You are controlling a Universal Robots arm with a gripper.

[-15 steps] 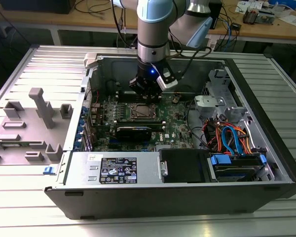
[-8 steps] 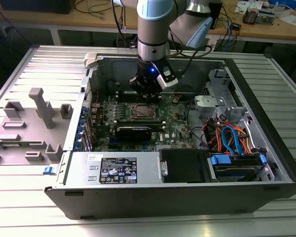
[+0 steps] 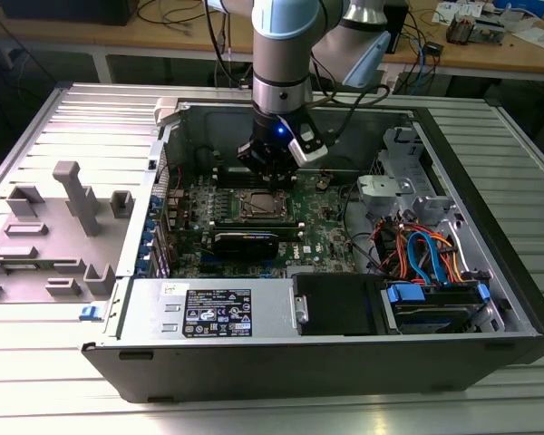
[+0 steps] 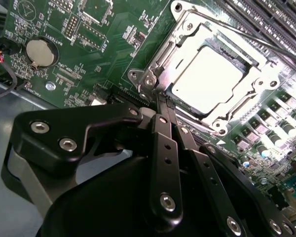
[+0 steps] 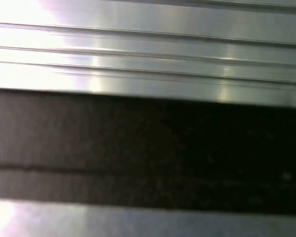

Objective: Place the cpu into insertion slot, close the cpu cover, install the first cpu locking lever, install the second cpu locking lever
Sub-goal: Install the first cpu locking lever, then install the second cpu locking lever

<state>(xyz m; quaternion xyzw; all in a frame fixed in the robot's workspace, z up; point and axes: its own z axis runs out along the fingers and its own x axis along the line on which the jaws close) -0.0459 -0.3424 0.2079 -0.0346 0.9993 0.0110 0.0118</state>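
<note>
One cpu [image 4: 207, 79], pale silver, lies seated in the insertion slot [image 4: 183, 27] on the green motherboard [image 4: 89, 44], with the cpu cover [image 4: 259, 81] closed down around it. In the second wrist view the pincer [image 4: 163, 101] has its black fingers [image 4: 166, 126] drawn together, tips at the socket's corner. In the exterior view the pincer [image 3: 270, 168] hangs just above the slot [image 3: 258, 207] inside the open computer case [image 3: 490, 299] on the bench [image 3: 36, 381].
</note>
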